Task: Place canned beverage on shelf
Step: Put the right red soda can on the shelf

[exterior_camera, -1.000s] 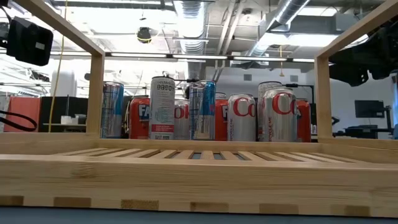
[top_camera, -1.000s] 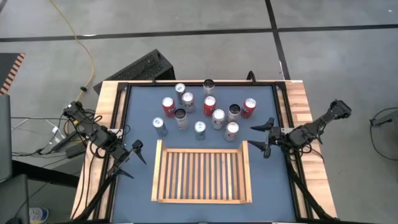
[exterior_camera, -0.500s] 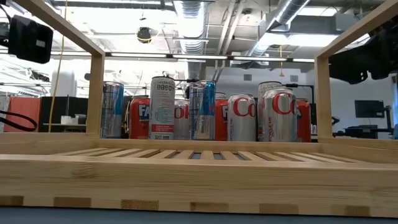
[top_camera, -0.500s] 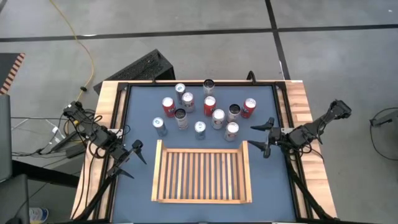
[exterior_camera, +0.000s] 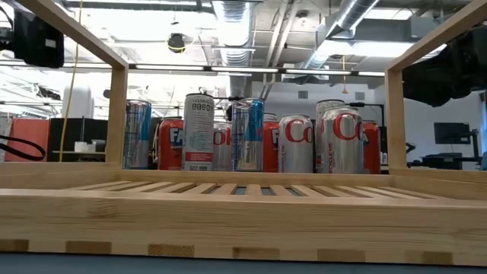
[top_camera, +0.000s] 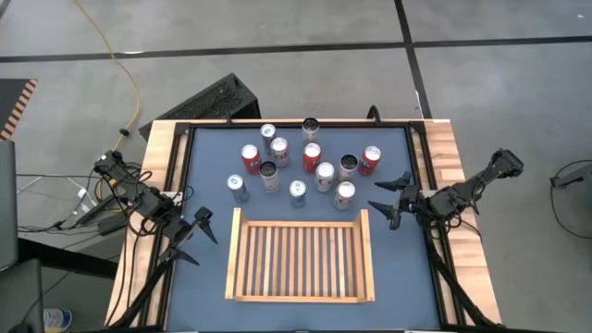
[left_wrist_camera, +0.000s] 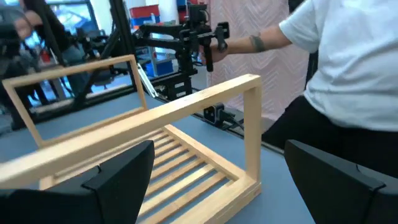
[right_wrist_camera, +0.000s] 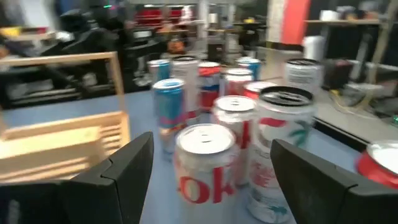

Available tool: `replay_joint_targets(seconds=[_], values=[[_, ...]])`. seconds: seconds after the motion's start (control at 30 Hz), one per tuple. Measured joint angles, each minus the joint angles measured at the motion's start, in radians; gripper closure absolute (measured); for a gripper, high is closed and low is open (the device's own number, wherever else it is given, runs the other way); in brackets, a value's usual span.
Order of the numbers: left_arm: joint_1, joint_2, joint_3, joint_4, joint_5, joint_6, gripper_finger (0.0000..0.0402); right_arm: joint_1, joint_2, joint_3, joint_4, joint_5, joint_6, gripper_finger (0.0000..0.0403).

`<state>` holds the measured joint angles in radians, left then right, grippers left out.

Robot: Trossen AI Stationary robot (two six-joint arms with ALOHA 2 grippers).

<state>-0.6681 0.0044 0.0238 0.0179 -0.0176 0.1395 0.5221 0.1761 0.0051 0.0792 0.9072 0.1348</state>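
My right gripper (top_camera: 392, 198) edges toward the cans, fingers spread wide and empty.

Over the last second it has crept a little farther from the shelf's right corner toward the silver cola can (top_camera: 344, 194), which my wrist view shows straight ahead between my fingers (right_wrist_camera: 205, 163). The shelf (top_camera: 301, 293) lies empty at the near middle of the table (top_camera: 208, 148), with every can (top_camera: 297, 191) standing just beyond its far rim. My left gripper (top_camera: 195, 230) waits wide open beside the shelf's left edge. I judge the first pick is starting; neighbouring cans crowd close.
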Motion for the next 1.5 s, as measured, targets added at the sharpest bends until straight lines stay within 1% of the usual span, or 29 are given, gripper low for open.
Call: replay_joint_targets(seconds=[0.1,0.17,0.3,0.43,0.5,0.53,0.6,0.7,0.93,1.03,1.1,1.2,1.27,1.37,1.5], values=[[0.0,0.0,0.0,0.034,-0.03,0.066,0.0053,-0.013,0.0,0.0,0.006,0.002,0.066,0.0086],[0.0,0.0,0.0,0.077,-0.047,0.075,0.0053,-0.024,0.0,0.0,0.012,0.008,0.159,0.0086],[0.0,0.0,0.0,0.15,-0.047,0.056,0.0053,-0.058,0.0,0.0,0.015,0.019,0.303,0.0086],[0.0,0.0,0.0,0.237,-0.041,0.019,0.0053,-0.098,0.0,0.0,0.017,0.019,0.349,0.0086],[0.0,0.0,0.0,0.251,-0.008,-0.027,0.0053,-0.115,0.0,0.0,0.022,0.018,0.378,0.0086],[0.0,0.0,0.0,0.254,0.035,-0.025,0.0053,-0.122,0.0,0.0,0.025,0.018,0.395,0.0086],[0.0,0.001,0.0,0.263,0.119,0.003,0.0053,-0.137,0.0,0.0,0.026,0.018,0.414,0.0086],[0.0,0.0,0.0,0.275,0.183,0.032,0.0053,-0.154,0.0,0.0,0.026,0.015,0.417,0.0086],[0.0,0.002,0.0,0.304,0.199,0.034,0.0053,-0.184,0.0,0.0,0.026,0.012,0.417,0.0086],[0.0,0.002,0.0,0.328,0.162,0.031,0.0053,-0.203,0.0,0.0,0.026,0.021,0.417,0.0086],[0.0,0.002,0.0,0.403,0.124,-0.007,0.0053,-0.22,0.0,0.002,0.026,0.04,0.415,0.0086],[0.0,0.002,0.0,0.561,0.009,-0.078,0.0053,-0.248,0.0,0.012,0.007,0.042,0.42,0.0086],[0.0,0.002,0.004,0.613,-0.085,-0.112,0.0053,-0.264,0.001,0.041,0.025,0.031,0.408,0.0086],[0.0,0.002,0.035,0.547,-0.169,-0.138,0.0053,-0.28,0.0,0.12,0.031,0.013,0.287,0.0086],[0.0,0.002,0.089,0.416,-0.267,-0.148,0.0053,-0.283,0.045,0.294,0.028,0.013,0.071,0.0086]])
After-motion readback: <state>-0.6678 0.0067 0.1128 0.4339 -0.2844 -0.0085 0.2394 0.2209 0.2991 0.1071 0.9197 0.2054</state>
